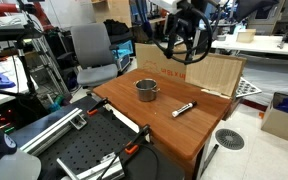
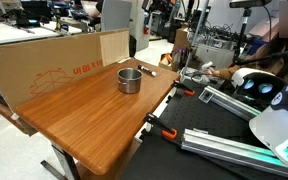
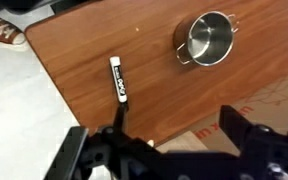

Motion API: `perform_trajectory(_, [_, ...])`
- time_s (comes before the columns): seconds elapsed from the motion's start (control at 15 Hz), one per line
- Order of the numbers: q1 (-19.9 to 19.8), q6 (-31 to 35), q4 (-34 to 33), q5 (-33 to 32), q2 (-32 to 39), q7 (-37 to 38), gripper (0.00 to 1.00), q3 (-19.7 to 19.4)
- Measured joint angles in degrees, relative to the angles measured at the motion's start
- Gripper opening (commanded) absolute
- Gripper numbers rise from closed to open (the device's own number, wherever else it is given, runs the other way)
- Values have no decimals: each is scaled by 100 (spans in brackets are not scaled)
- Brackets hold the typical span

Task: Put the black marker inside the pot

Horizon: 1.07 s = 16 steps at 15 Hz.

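Well, reaching is the step in hand: the claw [image 3: 166, 148] hangs open and empty over the worktop [image 3: 74, 50]. Next it must drop onto the marker [image 3: 118, 80], which lies apart from the pot [image 3: 209, 38].

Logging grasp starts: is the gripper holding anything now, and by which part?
Nothing is held. The gripper hangs above the table, jaws open and empty; the black marker lies flat on it, apart from the pot.
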<state>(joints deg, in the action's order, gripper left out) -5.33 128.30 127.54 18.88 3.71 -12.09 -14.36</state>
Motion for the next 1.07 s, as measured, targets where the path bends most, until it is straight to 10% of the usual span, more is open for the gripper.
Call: perform_trajectory(1.07, [-350, 983, -952, 232, 2319, 214, 100, 517])
